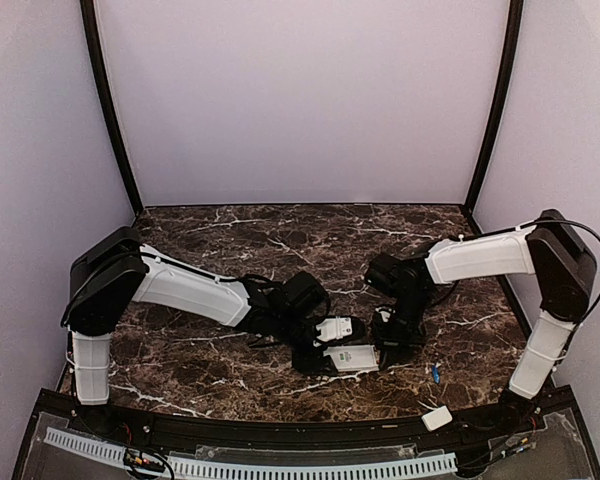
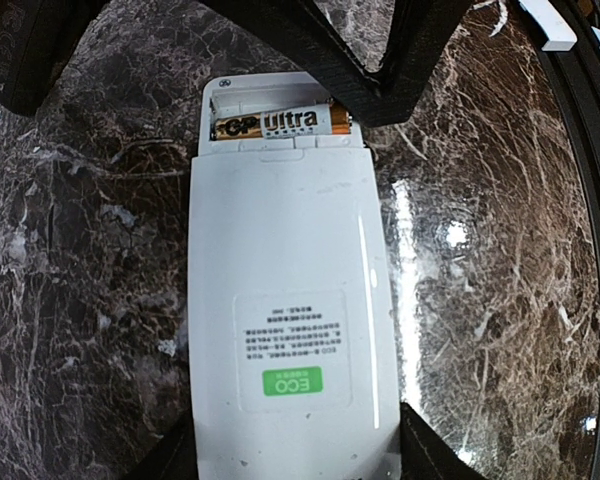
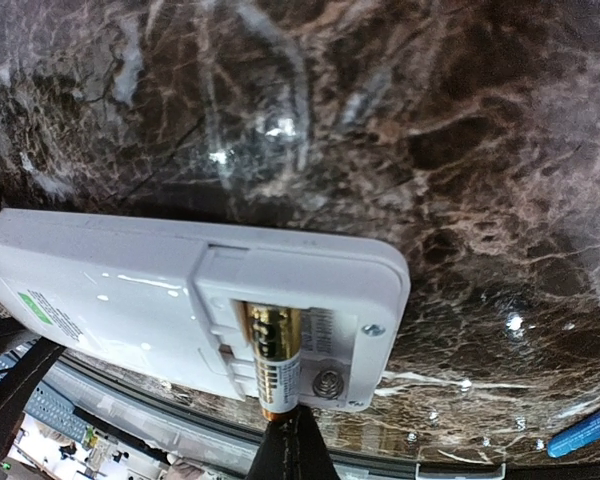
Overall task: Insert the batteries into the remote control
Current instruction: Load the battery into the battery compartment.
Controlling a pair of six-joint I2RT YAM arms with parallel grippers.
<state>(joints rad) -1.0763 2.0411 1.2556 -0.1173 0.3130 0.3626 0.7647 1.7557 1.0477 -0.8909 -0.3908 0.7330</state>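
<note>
The white remote control (image 1: 352, 357) lies back up with its battery bay open. My left gripper (image 1: 316, 354) holds it by its sides, and in the left wrist view its black fingers (image 2: 432, 452) clamp the remote (image 2: 285, 300). A gold and white battery (image 3: 276, 358) lies in one slot, also seen in the left wrist view (image 2: 280, 123), with its end poking past the bay edge. The other slot shows a bare spring (image 3: 327, 381). My right gripper (image 3: 292, 442) is shut, its tips against that battery's end. A blue battery (image 1: 435, 373) lies on the table to the right, also in the right wrist view (image 3: 583, 431).
A small plain white cover piece (image 1: 437, 418) lies at the near right edge of the marble table (image 1: 280, 240). A black rail (image 1: 280, 430) runs along the table's front. Walls enclose the back and both sides.
</note>
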